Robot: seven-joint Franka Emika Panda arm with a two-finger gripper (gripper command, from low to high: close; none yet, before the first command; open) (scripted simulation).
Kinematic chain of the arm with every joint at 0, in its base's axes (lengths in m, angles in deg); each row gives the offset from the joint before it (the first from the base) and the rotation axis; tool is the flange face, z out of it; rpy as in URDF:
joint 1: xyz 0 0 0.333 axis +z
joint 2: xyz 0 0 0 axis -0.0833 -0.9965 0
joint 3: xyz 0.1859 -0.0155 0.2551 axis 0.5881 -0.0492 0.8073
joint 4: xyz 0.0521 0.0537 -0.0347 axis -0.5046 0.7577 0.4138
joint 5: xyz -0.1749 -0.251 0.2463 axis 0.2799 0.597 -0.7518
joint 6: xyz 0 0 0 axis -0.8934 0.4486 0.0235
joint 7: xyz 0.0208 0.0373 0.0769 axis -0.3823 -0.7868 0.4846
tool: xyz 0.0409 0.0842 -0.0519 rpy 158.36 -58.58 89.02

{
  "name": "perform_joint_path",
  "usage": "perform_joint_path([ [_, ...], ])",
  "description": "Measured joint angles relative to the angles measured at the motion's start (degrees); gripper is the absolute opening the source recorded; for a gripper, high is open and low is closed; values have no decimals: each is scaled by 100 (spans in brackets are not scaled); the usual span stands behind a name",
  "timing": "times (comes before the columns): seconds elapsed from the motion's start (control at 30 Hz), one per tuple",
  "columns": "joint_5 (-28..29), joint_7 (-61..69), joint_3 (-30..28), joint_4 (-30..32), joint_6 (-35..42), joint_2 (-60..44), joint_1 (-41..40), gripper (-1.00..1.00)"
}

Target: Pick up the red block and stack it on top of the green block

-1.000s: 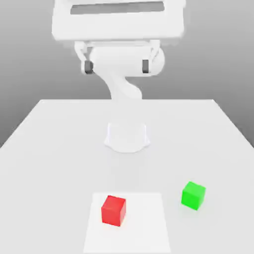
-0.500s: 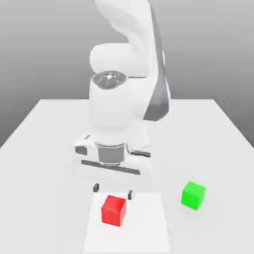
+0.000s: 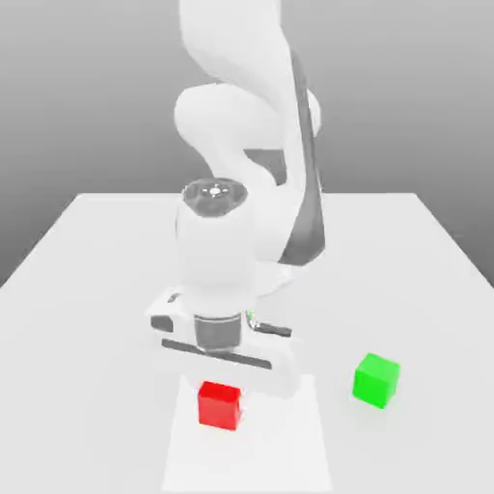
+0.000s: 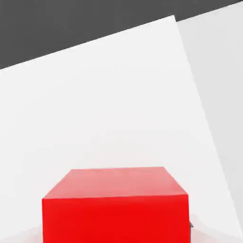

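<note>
1. Over the last second the arm has been swung down from a raised pose above the counter [image 3: 87,289], and the gripper [image 3: 221,384] has been lowered onto the red block [image 3: 220,404].
2. Half a second ago the fingers were seen spread apart just above the red block; they are now hidden behind the hand, and the gripper is taken to have been closed only to the block's width, about half open. The red block is judged to be clamped between the fingers, though the contact itself cannot be seen.
3. The red block has been shifted slightly and squared up compared with its earlier pose, which is consistent with its being pinched.
4. For the task, the grasp is judged to be made; the lift and the carry to the green block [image 3: 376,379] are not yet done.
5. The red block is found directly beneath the gripper, resting on the paler square patch [image 3: 289,444] of the counter. In the hand view, the red block [image 4: 115,204] is seen close up.
6. The green block is seen well apart from the red block, toward the exterior view's right, untouched on the counter.
</note>
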Motion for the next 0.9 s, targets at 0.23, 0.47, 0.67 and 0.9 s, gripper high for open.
perform_joint_path([
  [0.23, -345, -1152, 442, 154, 504, 702, 777, -100],
  [0.47, -523, -2890, 979, 298, 747, 1115, 1523, -100],
  [0.67, -514, -4391, 1630, 414, 873, 1327, 1895, -100],
  [0.9, 240, -5083, 1637, 375, 43, 431, 1806, -100],
])
